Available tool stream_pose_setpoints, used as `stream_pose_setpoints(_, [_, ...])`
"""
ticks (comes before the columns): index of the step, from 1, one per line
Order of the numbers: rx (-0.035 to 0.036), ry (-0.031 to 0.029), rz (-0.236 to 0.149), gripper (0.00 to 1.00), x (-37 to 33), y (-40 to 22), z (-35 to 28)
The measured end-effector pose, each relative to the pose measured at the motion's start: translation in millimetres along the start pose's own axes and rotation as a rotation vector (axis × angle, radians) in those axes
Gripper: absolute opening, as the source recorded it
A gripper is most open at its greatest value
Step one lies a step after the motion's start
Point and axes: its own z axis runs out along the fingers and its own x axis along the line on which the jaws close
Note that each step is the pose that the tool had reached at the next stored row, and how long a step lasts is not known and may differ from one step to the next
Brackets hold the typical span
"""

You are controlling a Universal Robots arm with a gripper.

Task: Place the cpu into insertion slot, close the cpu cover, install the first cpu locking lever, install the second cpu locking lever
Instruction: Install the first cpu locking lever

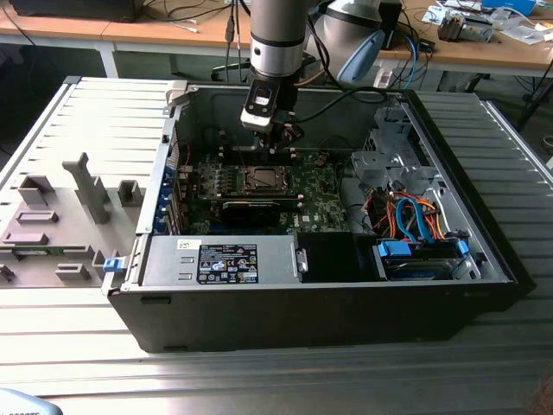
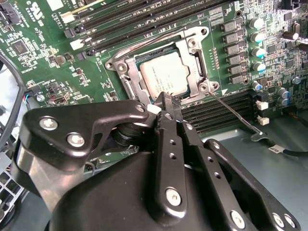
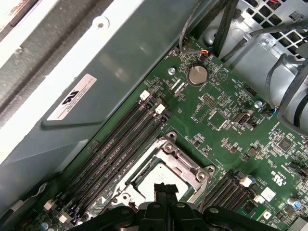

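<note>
My claw point(image 2: 166, 103) hung just above cpu cover point(image 2: 192, 67) edge, fingers pressed together, gripping nothing. Cpu point(image 2: 166, 77) sat in insertion slot point(image 3: 166, 166), cover down around it.

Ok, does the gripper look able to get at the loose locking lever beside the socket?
Probably yes: the gripper sits at the cpu cover's edge, and the thin lever lies uncovered beside it, nothing over it.

The cpu point(image 2: 165, 77) is pale silver-grey, its cover point(image 2: 195, 60) dull grey metal. The board point(image 3: 226, 115) is green, the gripper point(image 2: 166, 102) black.
</note>
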Motion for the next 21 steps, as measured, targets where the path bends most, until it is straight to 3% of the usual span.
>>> stream_pose_setpoints(21, [-0.0003, 0.0, -0.03, 0.11, 0.0, 0.0, 0.2])
